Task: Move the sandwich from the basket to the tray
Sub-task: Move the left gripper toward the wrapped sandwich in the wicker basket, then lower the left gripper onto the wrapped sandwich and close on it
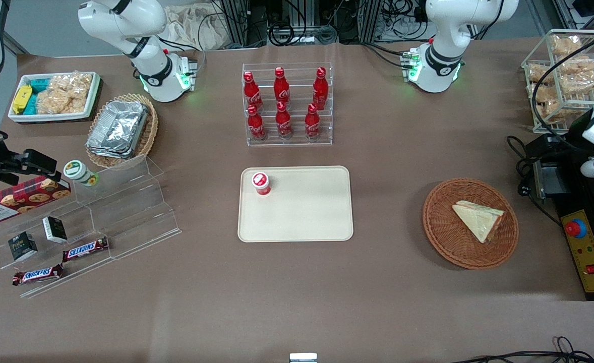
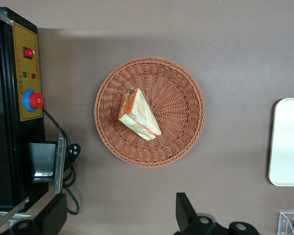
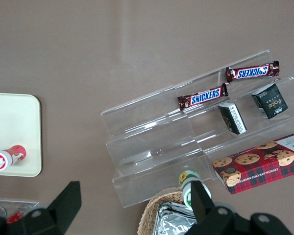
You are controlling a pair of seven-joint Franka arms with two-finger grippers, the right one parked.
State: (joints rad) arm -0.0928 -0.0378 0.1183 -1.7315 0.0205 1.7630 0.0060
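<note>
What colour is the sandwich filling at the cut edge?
Orange-red, on the sandwich in the basket; clearest in the left wrist view.

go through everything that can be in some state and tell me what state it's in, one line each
sandwich: wrapped, lying in the basket, not gripped
basket: holds only the sandwich
tray: holds one small red-capped bottle, upright at a corner
gripper: open, hovering above the table beside the basket
cola bottles: six, upright in their clear rack
</note>
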